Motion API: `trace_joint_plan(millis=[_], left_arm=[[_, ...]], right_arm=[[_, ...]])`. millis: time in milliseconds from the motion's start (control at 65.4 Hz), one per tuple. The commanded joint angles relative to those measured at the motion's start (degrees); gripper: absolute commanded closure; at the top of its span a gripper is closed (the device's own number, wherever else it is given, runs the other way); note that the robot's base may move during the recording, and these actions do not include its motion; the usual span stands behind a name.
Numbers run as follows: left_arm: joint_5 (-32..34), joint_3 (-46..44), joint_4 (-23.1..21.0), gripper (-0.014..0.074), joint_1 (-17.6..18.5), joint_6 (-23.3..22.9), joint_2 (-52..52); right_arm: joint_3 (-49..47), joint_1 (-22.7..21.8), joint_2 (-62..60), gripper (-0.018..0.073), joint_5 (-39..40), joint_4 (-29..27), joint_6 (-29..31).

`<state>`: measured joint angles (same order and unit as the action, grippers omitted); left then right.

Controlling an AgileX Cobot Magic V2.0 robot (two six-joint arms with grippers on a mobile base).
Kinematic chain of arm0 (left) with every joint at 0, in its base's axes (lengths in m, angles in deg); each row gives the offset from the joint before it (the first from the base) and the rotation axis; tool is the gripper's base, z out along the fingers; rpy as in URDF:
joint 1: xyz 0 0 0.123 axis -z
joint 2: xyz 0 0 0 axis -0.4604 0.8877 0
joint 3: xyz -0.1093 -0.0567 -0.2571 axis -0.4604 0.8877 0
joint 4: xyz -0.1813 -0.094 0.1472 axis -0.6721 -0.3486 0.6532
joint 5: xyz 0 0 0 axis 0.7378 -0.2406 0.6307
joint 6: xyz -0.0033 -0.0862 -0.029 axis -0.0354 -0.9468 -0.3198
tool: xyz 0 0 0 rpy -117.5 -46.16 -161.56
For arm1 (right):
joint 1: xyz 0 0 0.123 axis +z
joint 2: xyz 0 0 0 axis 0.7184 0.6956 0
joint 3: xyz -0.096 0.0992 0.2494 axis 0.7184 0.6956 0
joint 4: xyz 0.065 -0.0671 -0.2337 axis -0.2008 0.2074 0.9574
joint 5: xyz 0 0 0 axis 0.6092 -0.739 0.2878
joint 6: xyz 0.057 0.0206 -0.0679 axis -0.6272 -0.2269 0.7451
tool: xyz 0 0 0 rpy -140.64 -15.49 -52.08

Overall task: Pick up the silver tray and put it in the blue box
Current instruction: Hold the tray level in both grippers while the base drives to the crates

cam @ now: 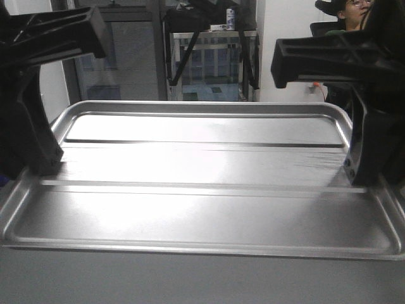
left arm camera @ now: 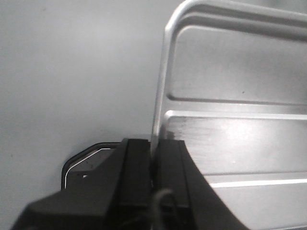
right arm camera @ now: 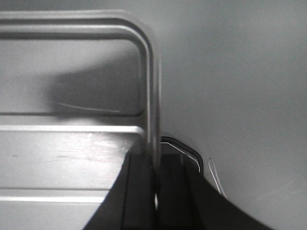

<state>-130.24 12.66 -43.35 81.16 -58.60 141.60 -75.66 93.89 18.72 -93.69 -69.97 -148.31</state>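
The silver tray [cam: 202, 190] fills most of the front view, held up above the grey surface with two long ribs across its panel. My left gripper [cam: 38, 161] is shut on the tray's left rim; in the left wrist view its black fingers [left arm camera: 139, 167] pinch the thin rim of the tray [left arm camera: 240, 96]. On the opposite side my right gripper [cam: 362, 171] is shut on the right rim, and the right wrist view shows its fingers [right arm camera: 139, 191] clamped on the edge of the tray [right arm camera: 72, 143]. The blue box is out of view.
Behind the tray stand a dark glass door and a metal frame rack [cam: 212, 57]. A person [cam: 351, 12] sits at the back right. Bare grey surface [cam: 190, 278] lies in front of the tray.
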Motion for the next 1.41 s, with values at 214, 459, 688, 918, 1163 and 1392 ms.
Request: trace_joint_plan(millis=[214,459,688,918,1163,1392], left_arm=[[-4.52,-1.07,4.57,0.0700,-0.30,-0.91,-1.25],[-4.52,-1.07,4.58,0.0701,-0.30,-0.91,-1.25],[-4.52,-1.07,4.58,0.0700,-0.30,-0.91,-1.25],[-4.52,-1.07,4.58,0.0701,-0.30,-0.91,-1.25],[-4.52,-1.07,4.58,0.0701,-0.30,-0.91,-1.25],[-4.52,-1.07,4.58,0.0701,-0.30,-0.91,-1.25]], right_arm=[[-1.09,-0.55,-1.38,0.0510,-8.79,5.15,-0.13],[-1.09,-0.55,-1.38,0.0510,-8.84,5.15,-0.13],[-1.09,-0.55,-1.38,0.0510,-8.84,5.15,-0.13],[-1.09,-0.55,-1.38,0.0510,-8.90,5.15,-0.13],[-1.09,-0.55,-1.38,0.0510,-8.90,5.15,-0.13],[-1.09,-0.55,-1.38,0.0510,-8.90,5.15,-0.13]])
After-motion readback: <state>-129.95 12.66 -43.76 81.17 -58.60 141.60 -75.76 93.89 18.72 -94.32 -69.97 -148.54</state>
